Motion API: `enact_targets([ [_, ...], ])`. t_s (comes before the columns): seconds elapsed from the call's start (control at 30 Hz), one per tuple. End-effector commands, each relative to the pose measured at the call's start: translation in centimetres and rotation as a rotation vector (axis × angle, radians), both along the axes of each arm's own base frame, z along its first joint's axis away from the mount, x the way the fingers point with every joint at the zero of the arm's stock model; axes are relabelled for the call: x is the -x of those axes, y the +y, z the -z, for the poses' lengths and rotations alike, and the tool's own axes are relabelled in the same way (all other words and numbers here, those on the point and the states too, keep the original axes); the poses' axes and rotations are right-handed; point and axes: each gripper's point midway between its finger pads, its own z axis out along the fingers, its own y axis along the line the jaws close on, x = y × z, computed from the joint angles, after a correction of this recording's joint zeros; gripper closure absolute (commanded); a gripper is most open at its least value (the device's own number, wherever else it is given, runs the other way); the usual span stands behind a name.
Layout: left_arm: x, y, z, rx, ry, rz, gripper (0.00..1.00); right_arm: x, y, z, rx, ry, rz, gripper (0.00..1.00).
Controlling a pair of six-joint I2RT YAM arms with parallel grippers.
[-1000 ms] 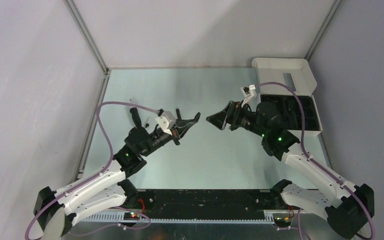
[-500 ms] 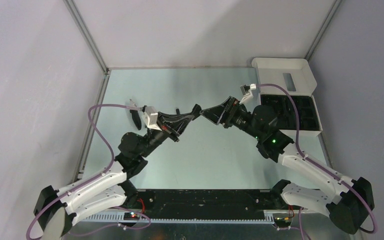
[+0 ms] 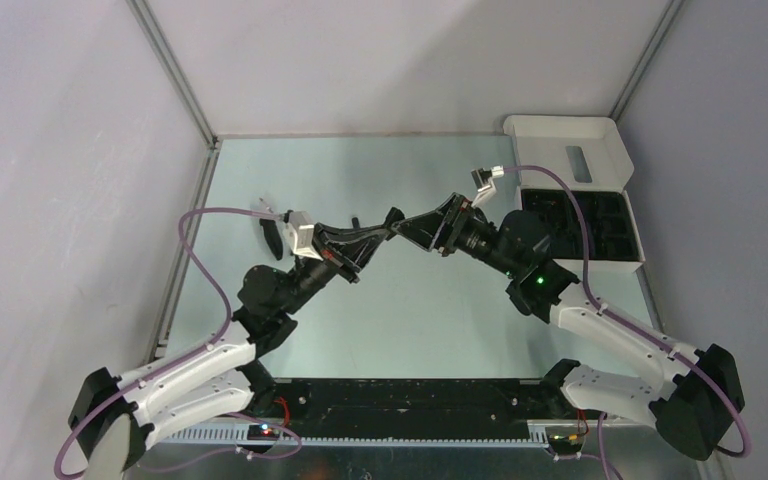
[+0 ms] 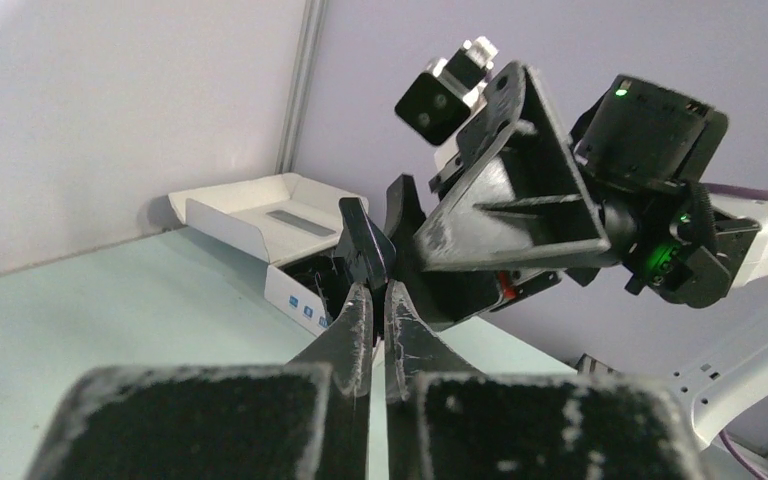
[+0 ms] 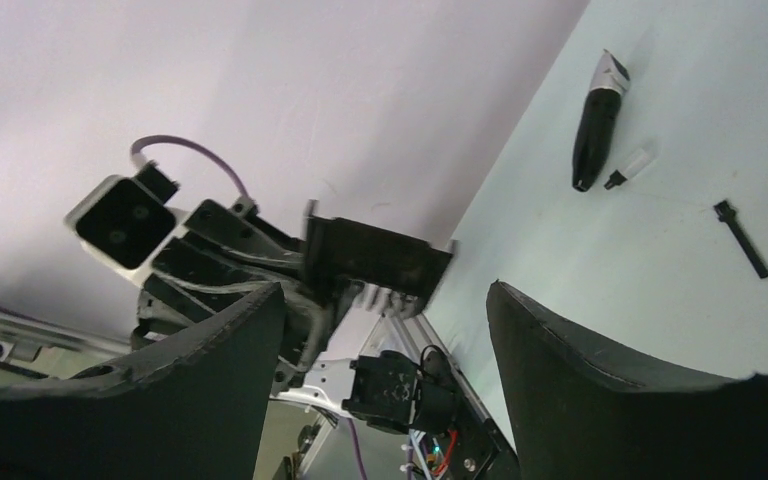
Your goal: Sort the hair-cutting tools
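My left gripper (image 3: 390,222) is raised over the middle of the table and shut on the squarish black comb attachment (image 4: 364,243). The comb also shows in the right wrist view (image 5: 375,262). My right gripper (image 3: 408,227) is open and meets it tip to tip, the comb just ahead of its spread fingers (image 5: 540,330). I cannot tell whether they touch it. The tapered trimmer body (image 5: 597,120) with silver tip lies on the table at the left (image 3: 273,238). A thin stick (image 5: 741,238) and a small cylinder (image 5: 628,167) lie near it.
The white box (image 3: 572,150) with its lid open stands at the back right, its black moulded insert (image 3: 600,225) behind the right arm. It also shows in the left wrist view (image 4: 250,212). Grey walls enclose the table on three sides.
Both grippers have risen over the table's middle. The left one has lifted the comb to the right gripper's tips. The right gripper has stayed open.
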Motion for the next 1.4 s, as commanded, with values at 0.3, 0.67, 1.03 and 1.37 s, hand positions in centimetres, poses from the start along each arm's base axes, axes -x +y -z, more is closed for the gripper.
enact_targets([
  [0.3, 0.1, -0.5, 0.9, -0.013, 0.007, 0.016, 1.0, 0.2, 0.8, -3.6, -0.063, -0.067, -0.018, 0.22],
  [0.67, 0.3, -0.2, 1.1, 0.005, -0.007, 0.016, 1.0, -0.9, 1.3, -1.7, -0.038, 0.021, 0.014, 0.31],
  [1.03, -0.2, -0.1, 2.0, -0.038, 0.013, -0.009, 0.94, -0.7, 0.7, -1.5, 0.0, -0.01, 0.028, 0.7],
  [1.37, -1.3, 3.9, 1.8, -0.11, 0.058, -0.215, 0.11, -2.1, -2.6, 0.3, 0.181, -0.031, 0.048, 0.88],
])
